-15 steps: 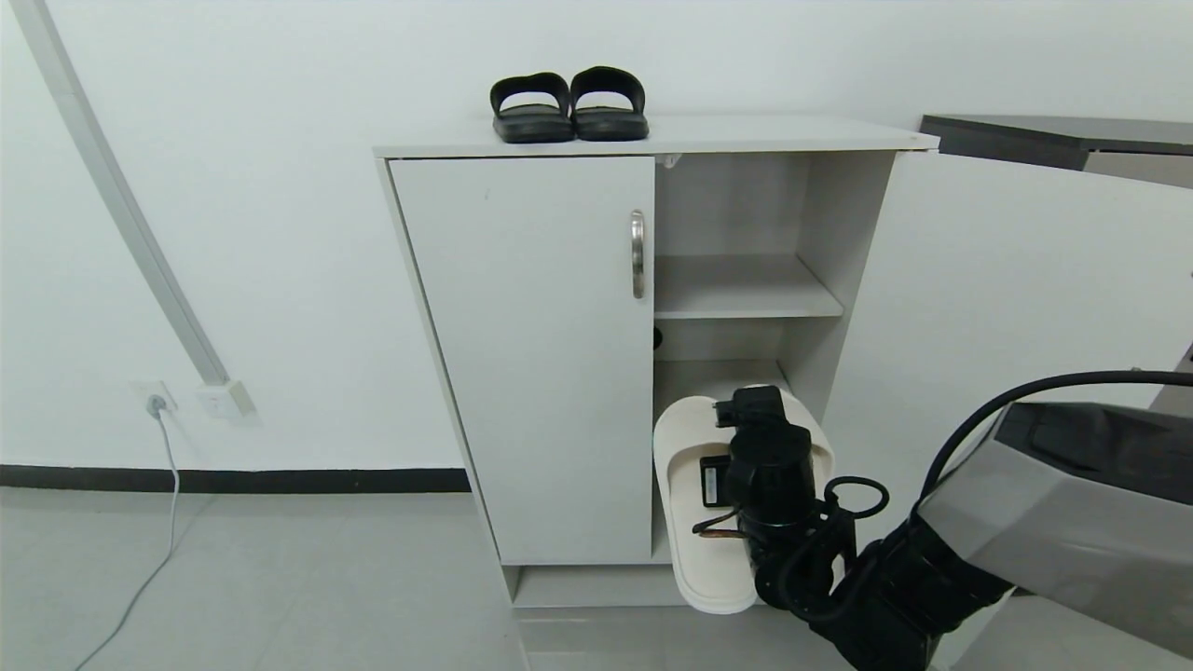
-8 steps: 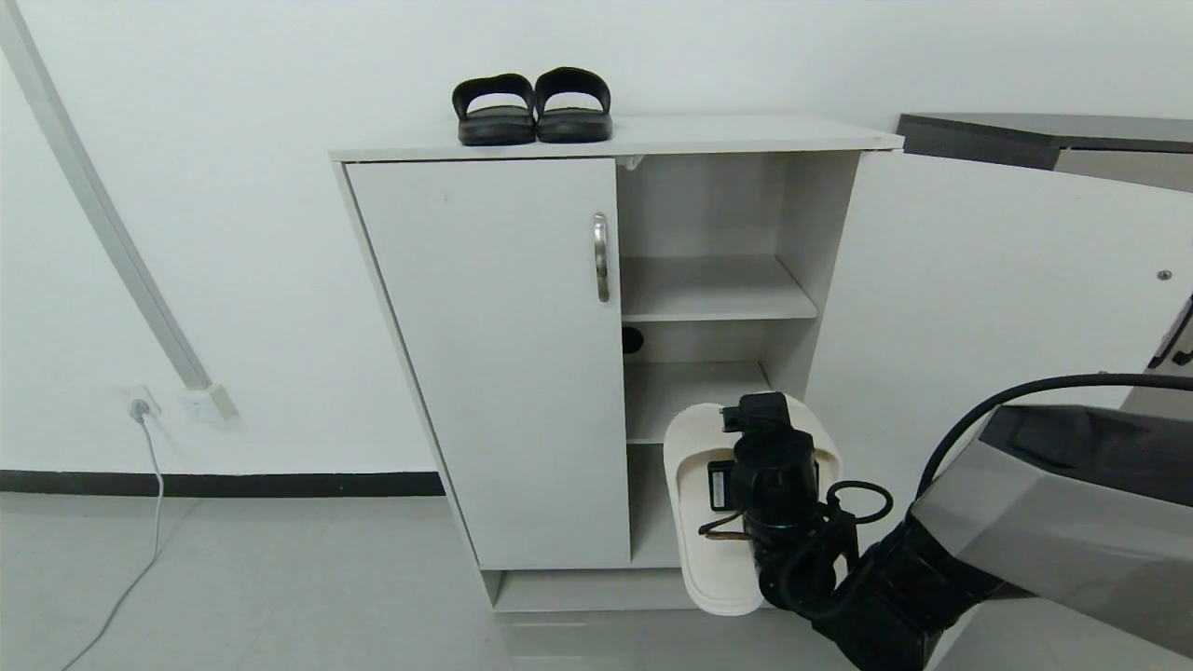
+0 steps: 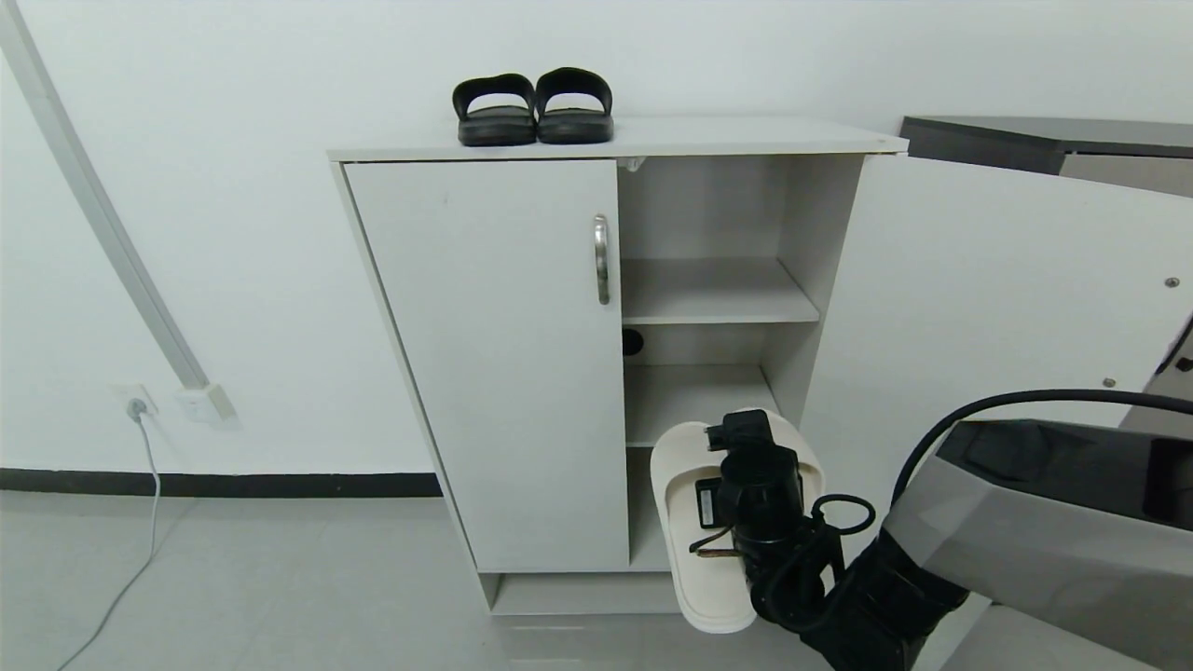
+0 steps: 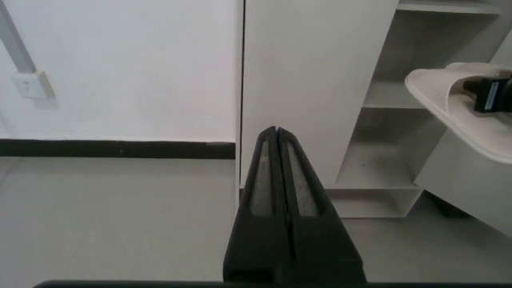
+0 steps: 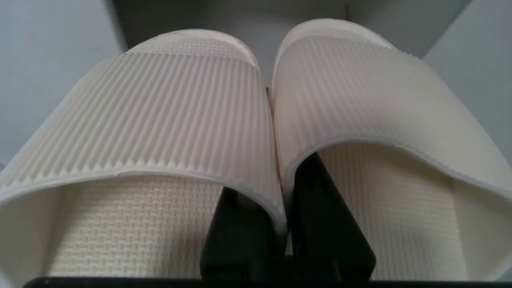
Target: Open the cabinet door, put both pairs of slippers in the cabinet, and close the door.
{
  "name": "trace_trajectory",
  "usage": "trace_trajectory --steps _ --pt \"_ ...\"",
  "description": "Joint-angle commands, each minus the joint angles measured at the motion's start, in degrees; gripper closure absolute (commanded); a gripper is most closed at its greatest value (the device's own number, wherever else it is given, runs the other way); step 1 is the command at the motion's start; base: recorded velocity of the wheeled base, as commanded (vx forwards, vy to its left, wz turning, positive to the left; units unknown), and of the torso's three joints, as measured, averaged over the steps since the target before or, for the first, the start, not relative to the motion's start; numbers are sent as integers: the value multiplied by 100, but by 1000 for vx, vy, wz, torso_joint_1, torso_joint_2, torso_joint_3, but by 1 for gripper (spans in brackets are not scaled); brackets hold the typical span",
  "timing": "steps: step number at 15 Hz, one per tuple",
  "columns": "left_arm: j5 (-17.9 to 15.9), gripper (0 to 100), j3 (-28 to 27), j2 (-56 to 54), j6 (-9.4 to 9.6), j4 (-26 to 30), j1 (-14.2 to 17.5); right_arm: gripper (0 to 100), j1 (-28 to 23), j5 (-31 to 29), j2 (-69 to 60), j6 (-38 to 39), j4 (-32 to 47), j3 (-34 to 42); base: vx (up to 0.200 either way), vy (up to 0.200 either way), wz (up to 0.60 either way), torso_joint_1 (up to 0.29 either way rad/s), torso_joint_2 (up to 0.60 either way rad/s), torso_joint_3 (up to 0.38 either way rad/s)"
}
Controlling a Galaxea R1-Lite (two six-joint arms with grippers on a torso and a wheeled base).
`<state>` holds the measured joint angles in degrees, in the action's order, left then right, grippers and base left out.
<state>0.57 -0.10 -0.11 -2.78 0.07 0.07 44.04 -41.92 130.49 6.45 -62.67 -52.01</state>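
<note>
Slippers of cream ribbed foam (image 3: 694,531) hang as a pair from the right gripper (image 3: 751,471) in the head view, just before the white cabinet (image 3: 727,136) and level with its lower shelf (image 3: 694,396). The right-hand door (image 3: 979,308) stands open, and black rubber slippers (image 3: 533,104) sit on top.

In the left wrist view, the left gripper (image 4: 277,140) is pressed closed on nothing, facing the closed left-hand door (image 4: 312,80).

In the right wrist view, the fingers (image 5: 324,200) pinch the two inner strap edges together. The pair looks light, soft and bendy. That strap pinch seems the right hold, though the soles may sag.
</note>
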Motion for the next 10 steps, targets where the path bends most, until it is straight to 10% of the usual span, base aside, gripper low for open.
trace_trajectory --steps 1,10 --pt "4 100 1 11 -3 1 1 100 16 9 144 -3 1 -55 0 0 0 0 0 0" --pt "-22 100 -8 11 -38 1 1 100 -1 18 337 -47 27 -222 0 0 0 0 0 -9"
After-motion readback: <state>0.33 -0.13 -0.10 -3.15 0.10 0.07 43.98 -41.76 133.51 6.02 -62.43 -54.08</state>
